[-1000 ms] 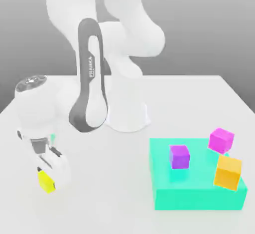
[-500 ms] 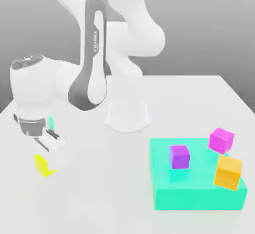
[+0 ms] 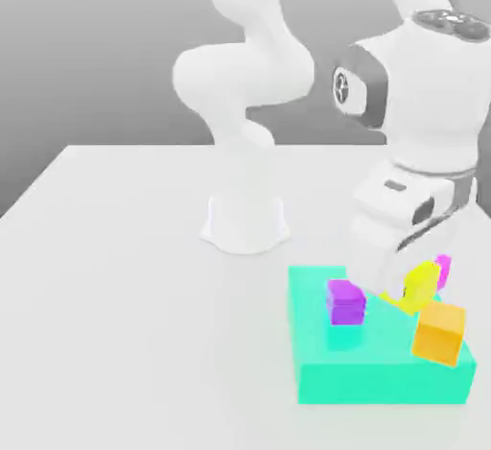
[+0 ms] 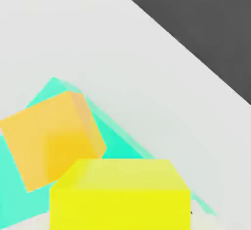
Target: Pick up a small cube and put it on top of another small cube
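Yellow cube (image 3: 419, 284) is up in the air, pinched in the gripper (image 3: 408, 290), hanging over the teal platform (image 3: 384, 373) on the exterior view's right side of the white table (image 3: 125, 323). Just beside it sits the magenta cube (image 3: 442, 269), mostly hidden behind. Orange cube (image 3: 439, 332) rests tilted, just below the yellow one. Purple cube (image 3: 345, 302) sits on the platform, beside the hand.

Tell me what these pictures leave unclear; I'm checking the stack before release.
- Magenta cube: exterior view, mostly hidden behind the small bright yellow cube and gripper.
- Yellow cube: hand view, cut off by the picture's edge.
- Teal platform: hand view, largely covered by the orange cube.
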